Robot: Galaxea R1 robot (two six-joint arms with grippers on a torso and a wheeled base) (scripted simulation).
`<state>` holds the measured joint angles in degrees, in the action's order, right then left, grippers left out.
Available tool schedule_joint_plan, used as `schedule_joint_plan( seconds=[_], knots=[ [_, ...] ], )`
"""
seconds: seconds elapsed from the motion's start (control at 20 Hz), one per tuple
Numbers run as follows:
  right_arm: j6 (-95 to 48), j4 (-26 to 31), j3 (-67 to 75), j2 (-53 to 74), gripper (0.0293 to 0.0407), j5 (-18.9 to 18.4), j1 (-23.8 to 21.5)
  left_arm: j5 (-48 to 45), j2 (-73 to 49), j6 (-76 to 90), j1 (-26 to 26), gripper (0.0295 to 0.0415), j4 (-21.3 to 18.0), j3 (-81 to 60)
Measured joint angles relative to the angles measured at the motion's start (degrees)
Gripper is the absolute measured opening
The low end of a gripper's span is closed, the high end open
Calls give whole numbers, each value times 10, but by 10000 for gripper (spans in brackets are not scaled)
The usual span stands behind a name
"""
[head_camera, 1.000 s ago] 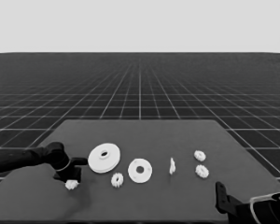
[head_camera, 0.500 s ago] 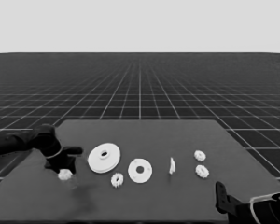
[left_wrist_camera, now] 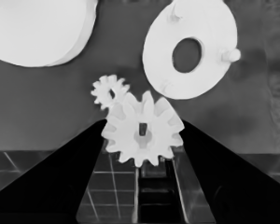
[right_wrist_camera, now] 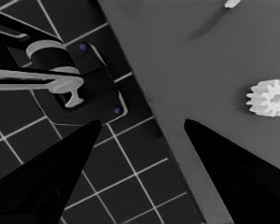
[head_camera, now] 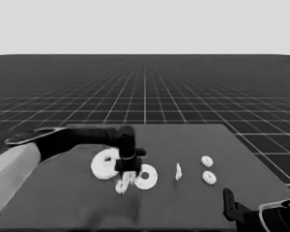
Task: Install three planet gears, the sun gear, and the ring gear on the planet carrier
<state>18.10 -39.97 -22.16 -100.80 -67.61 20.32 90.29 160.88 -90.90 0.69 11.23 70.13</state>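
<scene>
My left gripper [head_camera: 127, 172] has reached to the middle of the table and is shut on a planet gear [left_wrist_camera: 143, 133], which it holds above the table between its fingers [left_wrist_camera: 79, 158]. A second planet gear [left_wrist_camera: 108, 91] lies on the table just beyond it [head_camera: 120, 188]. The planet carrier [head_camera: 146, 177], the smaller round part with a wide hole and short pegs [left_wrist_camera: 190, 49], lies just right of the gripper. The ring gear [head_camera: 104, 165], the larger round part, lies to its left [left_wrist_camera: 37, 28]. My right gripper [head_camera: 229, 205] waits open at the lower right corner.
A thin white piece [head_camera: 178, 171] stands right of the planet carrier. Two more gears [head_camera: 207, 161] [head_camera: 209, 177] lie farther right; one of them [right_wrist_camera: 268, 98] shows near the table's edge in the right wrist view. Dark machinery [right_wrist_camera: 79, 84] sits past that edge.
The left arm left the table's left end, taking the gear that lay there, and swung right to the middle beside the smaller round part. The right arm stayed still.
</scene>
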Motion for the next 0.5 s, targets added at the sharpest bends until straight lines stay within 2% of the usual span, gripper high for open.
schedule_joint_plan(
  seconds=[0.1,0.3,0.35,0.4,0.5],
  knots=[
    [0,0,0,0,385,0,0,-3,50,14,0,313,-2,59],
    [0,0,0,0,385,0,0,-5,72,24,0,313,-3,91],
    [0,0,0,0,385,0,0,-9,76,37,39,313,38,109],
    [0,0,0,0,385,0,0,-13,79,48,66,313,62,124],
    [0,0,0,0,385,0,0,-19,83,59,88,313,83,141]
  ],
)
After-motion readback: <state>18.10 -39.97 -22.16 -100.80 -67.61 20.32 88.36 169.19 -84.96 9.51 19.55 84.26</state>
